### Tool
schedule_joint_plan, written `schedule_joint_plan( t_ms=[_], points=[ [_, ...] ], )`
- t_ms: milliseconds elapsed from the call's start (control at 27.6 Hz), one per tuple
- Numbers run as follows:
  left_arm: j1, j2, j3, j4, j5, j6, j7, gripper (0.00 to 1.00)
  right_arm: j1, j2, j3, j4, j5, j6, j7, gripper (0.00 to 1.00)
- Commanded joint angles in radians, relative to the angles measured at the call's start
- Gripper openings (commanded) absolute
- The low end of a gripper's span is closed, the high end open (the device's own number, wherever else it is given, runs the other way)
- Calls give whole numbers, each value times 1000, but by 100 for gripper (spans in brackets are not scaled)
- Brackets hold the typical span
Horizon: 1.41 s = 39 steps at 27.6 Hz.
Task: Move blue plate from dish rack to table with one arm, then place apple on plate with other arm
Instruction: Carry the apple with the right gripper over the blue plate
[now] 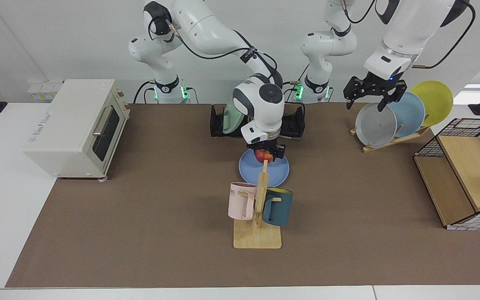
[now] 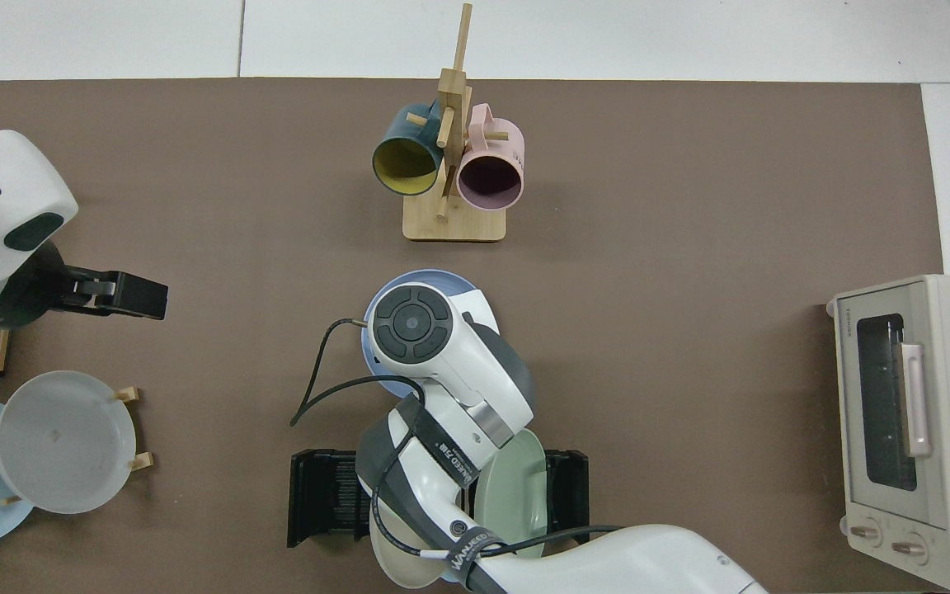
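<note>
The right gripper [image 1: 265, 155] holds the apple [image 1: 263, 155] just over the blue plate [image 1: 275, 173].

Both views bright, evenly lit, light from overhead & diffuse. Shadows soft & short: faint one under the mug stand [image 1: 257, 216], darker patch under the toaster oven [image 1: 77, 125]. Brown mat on the bench [image 1: 140, 233] matte, no glare. Mild sheen on white arm shells and on the grey plate [image 2: 64, 441]. Window glow at far right edge of facing view. Focus sharp throughout, no motion blur; slight bowing at the edges of facing view.
</note>
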State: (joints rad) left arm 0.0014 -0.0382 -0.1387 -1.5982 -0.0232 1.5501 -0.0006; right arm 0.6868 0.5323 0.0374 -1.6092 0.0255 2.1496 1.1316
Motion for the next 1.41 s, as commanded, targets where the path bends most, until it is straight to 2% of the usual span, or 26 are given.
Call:
schedule_joint_plan(
  t_ms=[0, 181, 217, 253, 289, 326, 543, 904, 1049, 1375],
  points=[
    [-17, 9, 14, 24, 9, -28, 1, 100, 3, 37, -1, 11, 19, 32, 17, 0],
    [-15, 9, 16, 24, 9, -28, 1, 100, 0, 48, -1, -6, 19, 55, 17, 0],
    [-15, 9, 16, 24, 9, -28, 1, 100, -3, 48, -1, -6, 24, 53, 19, 13],
    [-15, 9, 16, 24, 9, -28, 1, 100, -4, 48, -1, -3, 36, 47, 19, 48],
    [-15, 9, 16, 24, 9, -28, 1, 100, -6, 48, -1, 0, 43, 42, 19, 96],
    [-15, 9, 16, 24, 9, -28, 1, 100, -3, 46, -1, 2, 47, 39, 19, 100],
    [-15, 9, 16, 24, 9, -28, 1, 100, -13, 32, -2, 29, 47, -10, 16, 100],
    [-15, 9, 16, 24, 9, -28, 1, 100, -62, -27, -1, 115, 47, -189, -53, 100],
    [-15, 9, 16, 24, 9, -28, 1, 100, -82, -73, -2, 112, 47, -201, -124, 100],
    [-15, 9, 16, 24, 9, -28, 1, 100, -208, -196, -2, 63, 47, -243, -350, 100]
  ],
)
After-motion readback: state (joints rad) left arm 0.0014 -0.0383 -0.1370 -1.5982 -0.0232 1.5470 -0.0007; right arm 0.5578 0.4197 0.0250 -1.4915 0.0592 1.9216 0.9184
